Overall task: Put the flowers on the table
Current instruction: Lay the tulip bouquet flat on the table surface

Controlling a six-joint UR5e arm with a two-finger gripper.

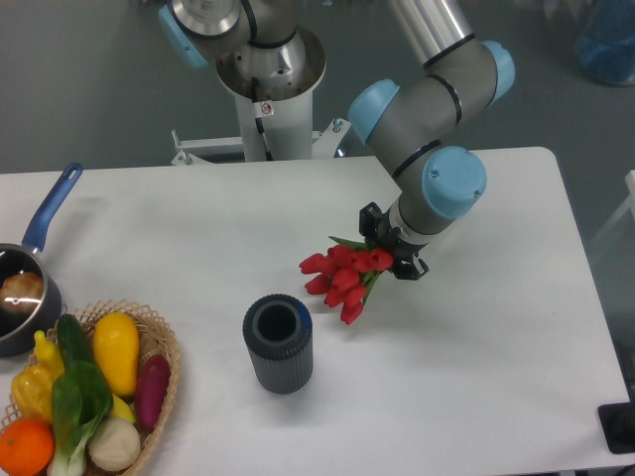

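Vase [278, 343] beside gripper-held [389, 250] flowers [342, 277]

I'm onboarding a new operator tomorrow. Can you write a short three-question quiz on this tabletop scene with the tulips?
1. True or false: the flowers lie inside the dark ribbed vase.
2. Which item sits at the table's far left edge? A) blue-handled pot B) kettle C) mug
3. Fill in: the yellow squash lies in the wicker ____.

Key
1. False. The gripper holds the bunch, with the blooms to the right of the vase and outside it.
2. A, the blue-handled pot.
3. basket.
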